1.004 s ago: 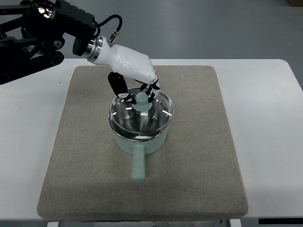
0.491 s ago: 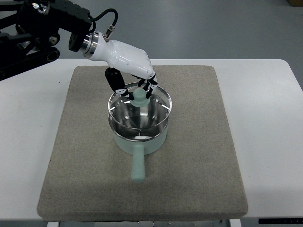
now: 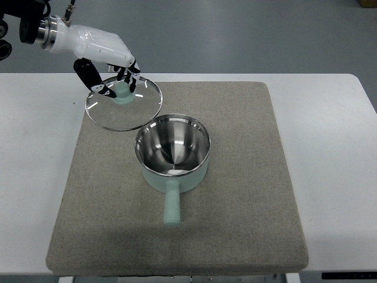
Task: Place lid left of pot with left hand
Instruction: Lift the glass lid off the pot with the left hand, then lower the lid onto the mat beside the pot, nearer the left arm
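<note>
Left robot hand [image 3: 109, 59] grips lid [image 3: 123, 104] knob.

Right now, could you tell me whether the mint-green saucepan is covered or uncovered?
Uncovered. The mint-green saucepan shows its bare steel interior, and the round glass lid is held by its knob in the left hand, up and left of it.

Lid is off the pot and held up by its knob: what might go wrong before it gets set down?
The left hand pinches only the small knob of the glass lid, so the lid may swing or slip. Its near edge sits close to the pot rim and might clip it while lowering.
</note>
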Action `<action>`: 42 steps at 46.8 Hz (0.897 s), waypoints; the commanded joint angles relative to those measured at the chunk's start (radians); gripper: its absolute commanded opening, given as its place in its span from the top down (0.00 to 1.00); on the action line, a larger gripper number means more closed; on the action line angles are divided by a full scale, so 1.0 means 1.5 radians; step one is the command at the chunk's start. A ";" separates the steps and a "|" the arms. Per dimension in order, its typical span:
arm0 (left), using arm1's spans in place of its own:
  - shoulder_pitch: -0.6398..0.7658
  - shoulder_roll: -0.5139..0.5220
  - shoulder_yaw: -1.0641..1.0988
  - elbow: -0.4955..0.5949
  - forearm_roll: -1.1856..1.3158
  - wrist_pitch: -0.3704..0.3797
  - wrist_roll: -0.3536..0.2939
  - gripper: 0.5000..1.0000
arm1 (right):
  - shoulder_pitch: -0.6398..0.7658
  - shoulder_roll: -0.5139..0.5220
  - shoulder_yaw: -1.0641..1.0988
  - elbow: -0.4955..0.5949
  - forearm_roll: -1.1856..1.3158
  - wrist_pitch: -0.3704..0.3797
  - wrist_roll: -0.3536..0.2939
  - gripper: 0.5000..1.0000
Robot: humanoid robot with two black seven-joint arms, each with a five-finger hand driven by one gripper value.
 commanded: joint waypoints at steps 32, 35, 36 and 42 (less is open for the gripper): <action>0.102 0.069 -0.001 0.009 0.010 0.006 0.000 1.00 | 0.000 0.000 0.001 0.000 0.000 0.000 0.000 0.15; 0.105 0.063 -0.005 0.022 0.010 0.007 0.000 1.00 | 0.000 0.000 0.001 0.000 0.000 0.000 0.000 0.15; 0.106 0.057 -0.004 0.027 0.009 0.008 0.000 1.00 | 0.000 0.000 0.001 0.000 0.000 0.000 0.000 0.15; 0.137 0.022 0.000 0.067 0.013 0.054 0.000 1.00 | 0.000 0.000 0.001 0.000 0.000 0.000 0.000 0.15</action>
